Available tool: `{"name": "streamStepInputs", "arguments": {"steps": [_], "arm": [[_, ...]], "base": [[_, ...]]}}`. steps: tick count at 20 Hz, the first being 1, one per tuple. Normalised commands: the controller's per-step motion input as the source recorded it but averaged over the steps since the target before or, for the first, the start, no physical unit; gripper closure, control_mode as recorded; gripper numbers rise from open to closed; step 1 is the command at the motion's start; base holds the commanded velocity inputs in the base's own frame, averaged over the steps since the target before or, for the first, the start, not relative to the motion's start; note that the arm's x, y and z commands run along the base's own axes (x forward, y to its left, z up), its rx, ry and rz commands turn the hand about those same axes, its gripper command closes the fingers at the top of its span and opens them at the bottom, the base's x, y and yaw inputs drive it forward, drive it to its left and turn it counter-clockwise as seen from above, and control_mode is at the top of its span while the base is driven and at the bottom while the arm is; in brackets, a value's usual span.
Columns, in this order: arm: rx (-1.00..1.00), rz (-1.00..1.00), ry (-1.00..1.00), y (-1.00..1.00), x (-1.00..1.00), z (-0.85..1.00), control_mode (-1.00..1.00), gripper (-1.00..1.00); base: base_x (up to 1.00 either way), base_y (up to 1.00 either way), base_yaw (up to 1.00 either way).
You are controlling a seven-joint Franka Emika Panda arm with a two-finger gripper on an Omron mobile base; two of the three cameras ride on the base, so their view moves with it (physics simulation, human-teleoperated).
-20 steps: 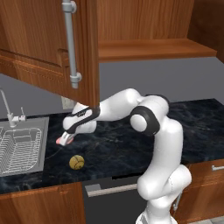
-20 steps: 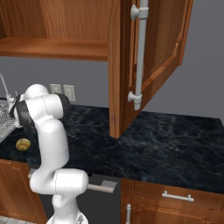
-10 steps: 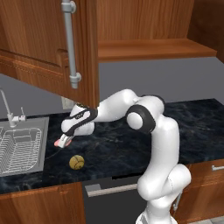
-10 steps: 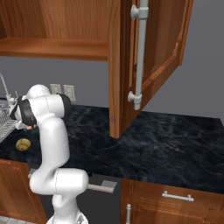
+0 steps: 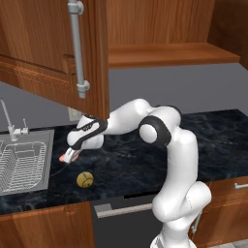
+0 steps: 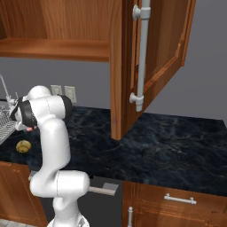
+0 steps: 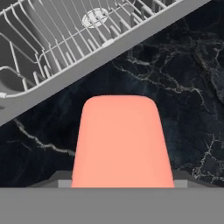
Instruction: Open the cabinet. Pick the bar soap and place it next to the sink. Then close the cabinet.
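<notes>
Gripping bar soap, pincer tips hidden.

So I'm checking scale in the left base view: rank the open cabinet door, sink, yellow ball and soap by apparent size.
1. cabinet door, though nearest the camera
2. sink
3. yellow ball
4. soap, mostly hidden in the gripper

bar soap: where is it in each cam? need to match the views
Left base view: bar soap, left of centre, a pink tip at the tool, just right of the sink and above the yellow-brown ball.
Right base view: can't pick it out at the far left edge, by the arm.
Hand view: bar soap, large, bottom centre, over dark counter.
Shared landmark: the sink's wire rack.
</notes>
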Motion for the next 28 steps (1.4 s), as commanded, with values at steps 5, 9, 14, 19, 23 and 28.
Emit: {"name": "streamStepInputs", "arguments": {"steps": [5,9,14,19,23,28], "arm": [[0.0,0.0,0.0,0.0,0.0,0.0,-1.0,-1.0],[0.0,0.0,0.0,0.0,0.0,0.0,-1.0,-1.0],[0.0,0.0,0.0,0.0,0.0,0.0,-1.0,-1.0],[0.0,0.0,-0.02,0.0,-0.05,0.03,-1.0,-1.0],[0.0,0.0,-0.09,-0.08,-0.42,0.38,-1.0,-1.0],[0.02,0.0,-0.12,-0.26,-0.47,0.39,-1.0,-1.0]], "base": [[0.0,0.0,0.0],[0.0,0.0,0.0],[0.0,0.0,0.0],[0.0,0.0,0.0],[0.0,0.0,0.0],[0.0,0.0,0.0]]}}
